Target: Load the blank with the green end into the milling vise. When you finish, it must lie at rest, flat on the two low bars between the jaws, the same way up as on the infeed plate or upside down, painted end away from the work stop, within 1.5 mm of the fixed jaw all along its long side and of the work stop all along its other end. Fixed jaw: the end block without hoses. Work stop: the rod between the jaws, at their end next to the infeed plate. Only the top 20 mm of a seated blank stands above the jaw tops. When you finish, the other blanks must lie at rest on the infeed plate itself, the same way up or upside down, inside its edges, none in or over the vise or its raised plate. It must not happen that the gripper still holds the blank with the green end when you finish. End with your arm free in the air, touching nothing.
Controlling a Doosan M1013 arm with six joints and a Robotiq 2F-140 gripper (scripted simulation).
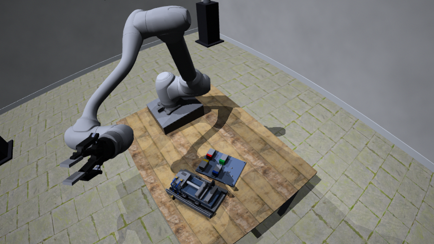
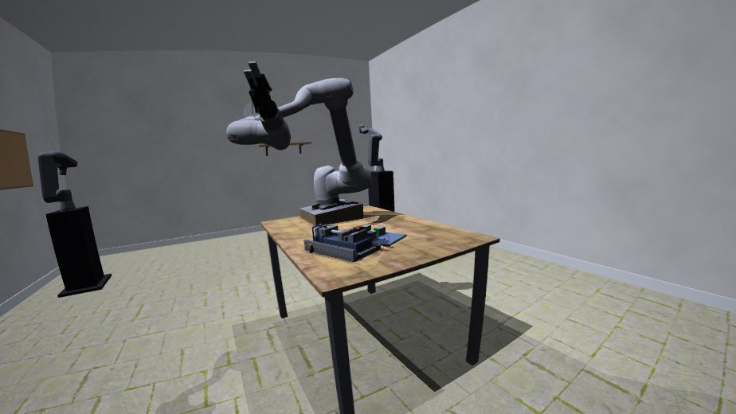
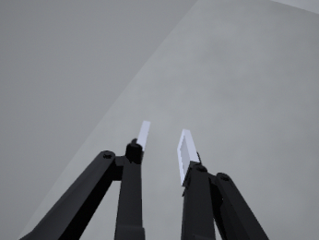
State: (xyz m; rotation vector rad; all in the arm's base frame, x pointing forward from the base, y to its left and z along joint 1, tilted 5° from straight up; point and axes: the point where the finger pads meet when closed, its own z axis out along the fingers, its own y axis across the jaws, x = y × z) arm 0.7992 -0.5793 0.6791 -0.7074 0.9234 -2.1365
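Note:
My gripper (image 1: pixel 72 170) (image 2: pixel 250 68) (image 3: pixel 164 136) is partly open and empty, high up and well to the left of the vise in the top view. The wrist view shows a gap between its pale fingertips. The blank with the green end (image 1: pixel 222 161) (image 2: pixel 379 232) sits on the blue-grey infeed plate (image 1: pixel 239 165) (image 2: pixel 393 238), its green end facing the top camera. The vise (image 1: pixel 191 204) (image 2: pixel 329 248) stands beside the plate. Its fixed jaw (image 1: pixel 211 194) is at the end away from the blue hoses. No blank shows between the jaws; the work stop is too small to tell clearly.
Blanks with a red end (image 1: pixel 209 155), a yellow end (image 1: pixel 203 164) and a blue end (image 1: pixel 216 171) also sit on the infeed plate, close around the green one. Blue hoses (image 1: pixel 174 181) rise at the vise's far-left end. The arm's base block (image 1: pixel 182 119) stands behind on the wooden table.

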